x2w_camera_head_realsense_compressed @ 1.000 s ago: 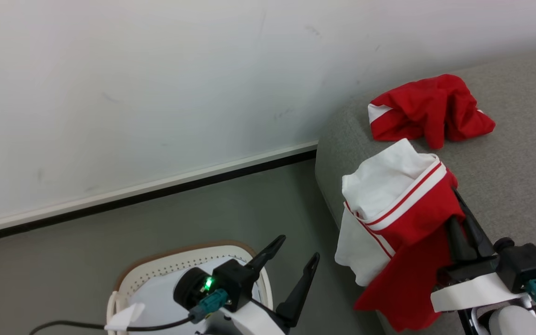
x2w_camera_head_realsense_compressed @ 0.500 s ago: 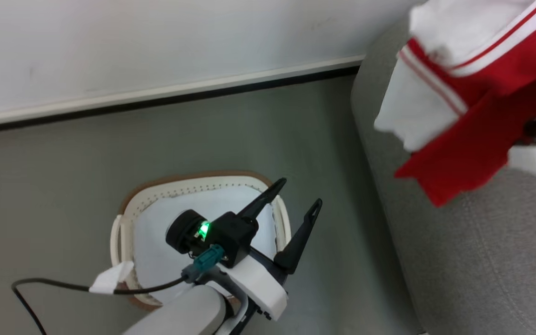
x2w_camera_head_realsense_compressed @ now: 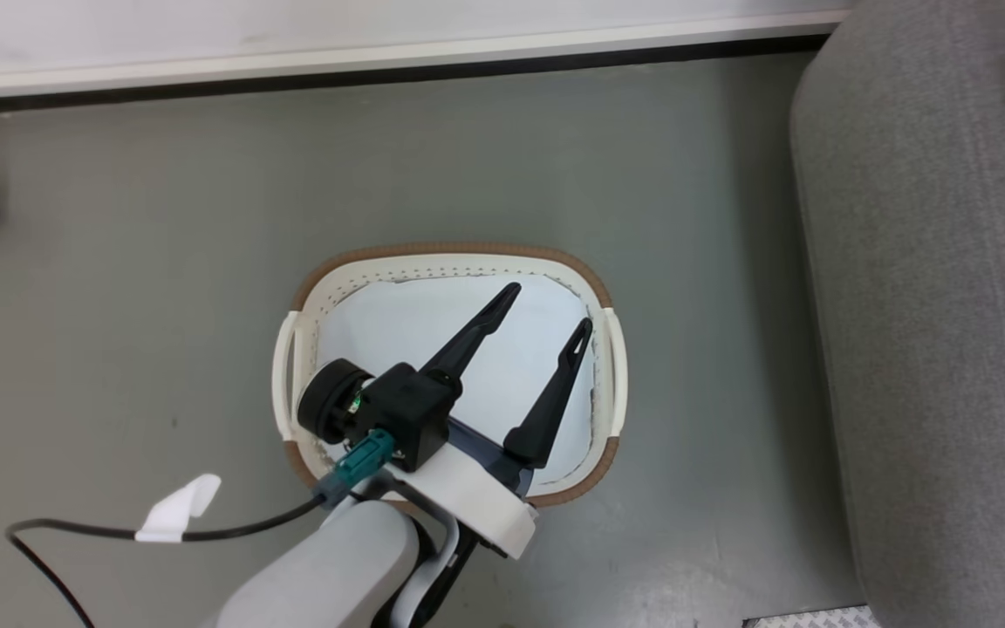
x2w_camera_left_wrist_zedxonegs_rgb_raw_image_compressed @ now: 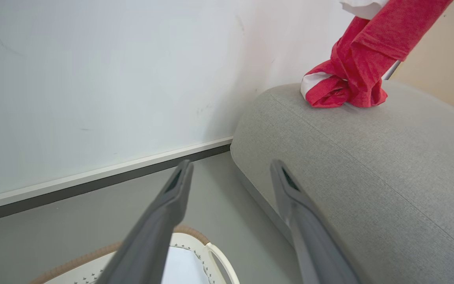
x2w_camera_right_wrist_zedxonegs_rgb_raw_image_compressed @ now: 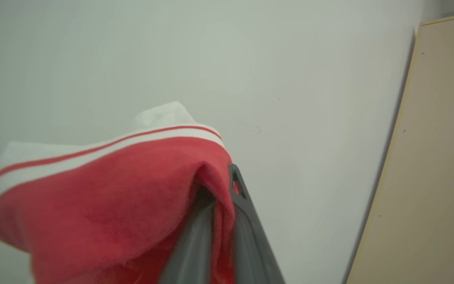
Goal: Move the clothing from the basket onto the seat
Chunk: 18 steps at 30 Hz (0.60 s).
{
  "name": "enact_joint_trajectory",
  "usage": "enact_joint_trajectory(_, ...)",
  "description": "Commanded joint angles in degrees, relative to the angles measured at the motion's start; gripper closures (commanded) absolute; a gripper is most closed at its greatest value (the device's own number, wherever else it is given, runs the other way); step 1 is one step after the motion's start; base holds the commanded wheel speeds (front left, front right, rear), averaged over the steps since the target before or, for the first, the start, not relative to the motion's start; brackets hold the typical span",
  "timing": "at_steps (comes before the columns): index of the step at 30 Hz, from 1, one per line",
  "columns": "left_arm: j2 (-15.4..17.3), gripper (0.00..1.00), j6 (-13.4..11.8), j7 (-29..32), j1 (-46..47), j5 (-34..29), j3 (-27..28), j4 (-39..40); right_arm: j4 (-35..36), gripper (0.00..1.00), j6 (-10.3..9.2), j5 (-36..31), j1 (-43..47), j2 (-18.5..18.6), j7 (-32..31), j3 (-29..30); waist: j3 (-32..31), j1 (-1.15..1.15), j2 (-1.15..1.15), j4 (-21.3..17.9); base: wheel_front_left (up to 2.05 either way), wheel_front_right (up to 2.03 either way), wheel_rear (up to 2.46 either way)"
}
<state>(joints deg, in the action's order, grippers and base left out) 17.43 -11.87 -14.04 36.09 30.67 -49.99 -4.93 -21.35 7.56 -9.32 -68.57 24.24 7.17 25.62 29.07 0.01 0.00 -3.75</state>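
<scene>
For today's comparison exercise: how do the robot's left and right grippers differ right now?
The left gripper is open and empty; the right gripper is shut on the clothing. The left hangs over the basket; the right points at a pale wall. Both have long dark fingers.

left jaws spread wide on pale forearm [x2w_camera_head_realsense_compressed: 328, 567], right jaws pinched together

Even bright light, blurred close-up cloth
</scene>
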Motion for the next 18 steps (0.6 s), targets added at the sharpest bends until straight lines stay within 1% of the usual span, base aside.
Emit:
enact_joint_trajectory(1, 0.0, 0.0, 0.1, -0.4, -0.3, 0.7, 0.4, 0.2, -1.8, 1.0, -0.15, -2.4, -2.4, 3.2, -1.0, 2.9, 0.8, -0.01, 0.0, 1.1, 0.0, 0.0, 0.0)
enact_joint_trajectory(4, 0.1, 0.0, 0.2, -0.6, -0.8, 0.5, 0.6, 0.5, -5.4, 1.0, -0.15, -7.6, -3.6, 7.4, -2.6, 7.5, 1.8, -0.01, 0.0, 1.8, 0.0, 0.0, 0.0)
enact_joint_trajectory(5, 0.2, 0.0, 0.3, -0.7, -0.9, 0.4, 0.6, 0.5, -6.4, 1.0, -0.15, -9.6, -3.1, 8.3, -3.0, 9.1, 2.3, -0.01, 0.0, 2.0, 0.0, 0.0, 0.0)
enact_joint_trajectory(6, 0.2, 0.0, 0.4, -0.7, -0.8, 0.2, 0.6, 0.5, -7.6, 1.0, -0.15, -11.0, -2.5, 8.6, -3.3, 11.0, 2.8, -0.01, 0.0, 2.2, 0.0, 0.0, 0.0)
enact_joint_trajectory(7, 0.3, 0.0, 0.5, -0.7, -0.7, 0.0, 0.6, 0.6, -8.4, 1.0, -0.14, -12.6, -1.4, 8.2, -3.4, 12.8, 3.3, -0.01, 0.0, 2.5, 0.0, 0.0, 0.0)
enact_joint_trajectory(10, 0.5, 0.0, 0.5, -0.8, -0.3, -0.4, 0.7, 0.6, -9.1, 1.0, -0.14, -16.1, 2.3, 5.1, -3.4, 18.7, 5.2, -0.01, 0.0, 3.0, 0.0, 0.0, 0.0)
enact_joint_trajectory(13, 0.8, 0.0, 0.7, -0.8, 0.3, -0.7, 0.6, 0.4, -7.4, 1.0, -0.15, -18.4, 5.5, 1.4, -4.0, 23.4, 6.8, -0.01, 0.0, 3.6, 0.0, 0.0, 0.0)
enact_joint_trajectory(15, 0.8, 0.0, 0.6, -0.7, 0.6, -0.8, 0.5, 0.5, -5.9, 1.0, -0.15, -19.7, 7.8, -1.6, -4.3, 25.4, 7.3, -0.01, 0.0, 4.0, 0.0, 0.0, 0.0)
enact_joint_trajectory(18, 1.0, 0.0, 0.7, -0.7, 0.6, -0.7, 0.5, 0.2, -3.3, 1.0, -0.15, -22.0, 10.9, -5.6, -4.4, 26.8, 7.5, -0.01, 0.0, 4.5, 0.0, 0.0, 0.0)
